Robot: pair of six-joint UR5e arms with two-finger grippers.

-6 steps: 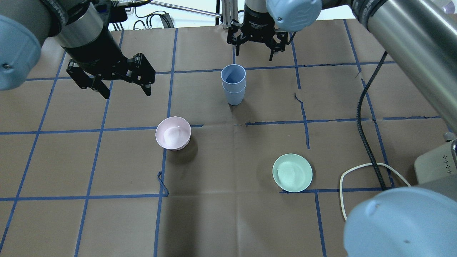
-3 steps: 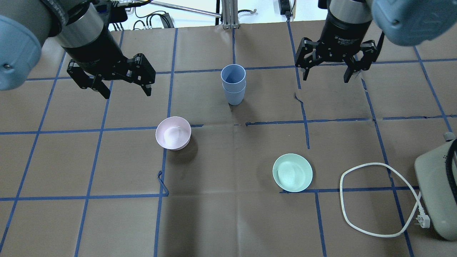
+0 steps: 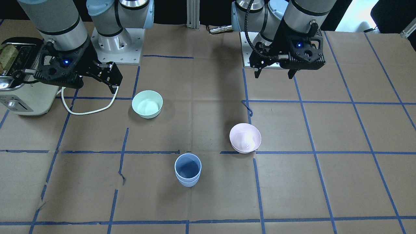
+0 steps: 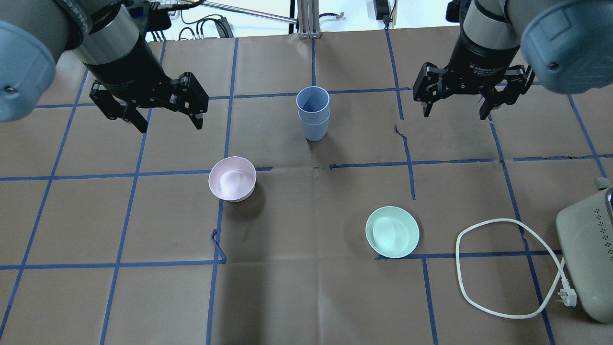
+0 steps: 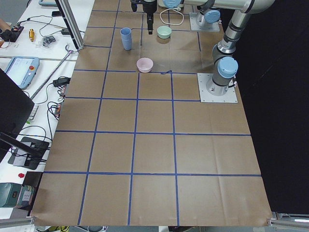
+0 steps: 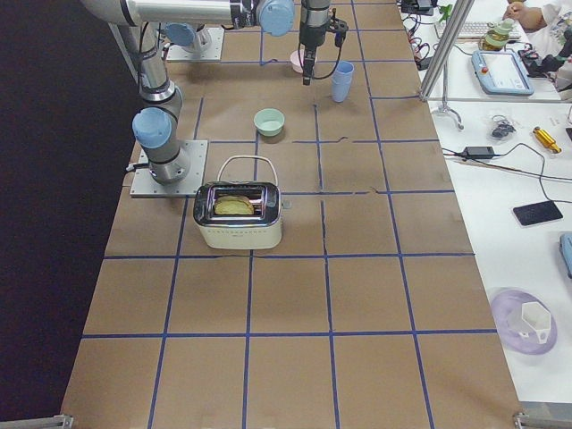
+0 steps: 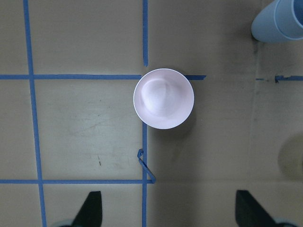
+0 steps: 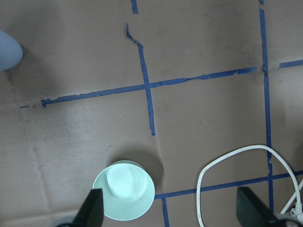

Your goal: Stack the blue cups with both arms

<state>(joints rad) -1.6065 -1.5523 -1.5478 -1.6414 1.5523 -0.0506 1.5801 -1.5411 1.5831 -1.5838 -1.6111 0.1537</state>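
The two blue cups [image 4: 313, 115] stand nested, one inside the other, upright on the brown paper at the far centre; they also show in the front view [image 3: 188, 170]. My left gripper [image 4: 170, 125] is open and empty, above the table to the cups' left. My right gripper [image 4: 455, 115] is open and empty, above the table to the cups' right. Neither touches the cups. The left wrist view shows the cups [image 7: 279, 21] at its top right corner. The right wrist view shows a sliver of the cups [image 8: 8, 49] at its left edge.
A pink bowl [image 4: 232, 178] sits nearer the robot, left of centre. A mint-green bowl [image 4: 392, 231] sits nearer, right of centre. A toaster [image 4: 584, 258] with a looped white cord [image 4: 503, 268] stands at the right edge. Blue tape lines grid the paper.
My right gripper has swung from behind the cups to the right and a little nearer the robot, staying open. The left gripper and the stacked cups have not moved.
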